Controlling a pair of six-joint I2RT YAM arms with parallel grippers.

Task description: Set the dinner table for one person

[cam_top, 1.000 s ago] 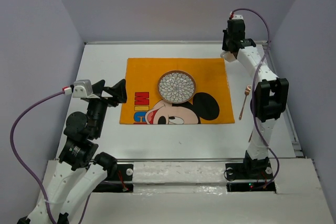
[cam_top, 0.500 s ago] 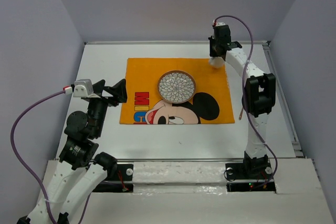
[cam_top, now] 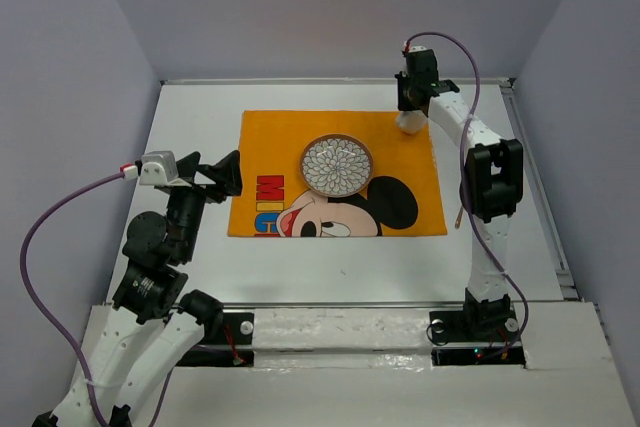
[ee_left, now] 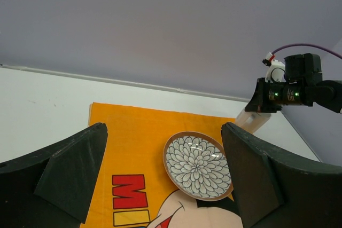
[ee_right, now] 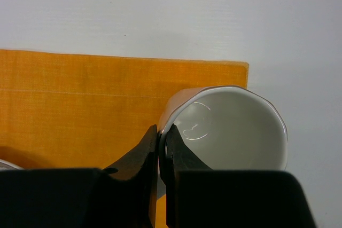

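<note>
At placemat (ee_right: 80,89) far corner, right hand (ee_right: 162,143) pinches cup (ee_right: 232,129) rim.

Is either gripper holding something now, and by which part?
The right gripper holds the white cup by its rim, with the cup's wall pinched between the jaws. The left gripper is open and holds nothing.

You were in a robot lab cell, not a dining room. Plain lavender walls (cam_top: 80,77) boxed in a bare white desk (cam_top: 200,127) on three sides. A white left arm (cam_top: 150,277) and right arm (cam_top: 490,187) stood bolted by a metal rail (cam_top: 340,304) at its near edge, trailing purple cables (cam_top: 24,247). Only a cartoon placemat (cam_top: 270,137), a plate (cam_top: 337,166) and a cup (ee_right: 235,126) looked homely.
</note>
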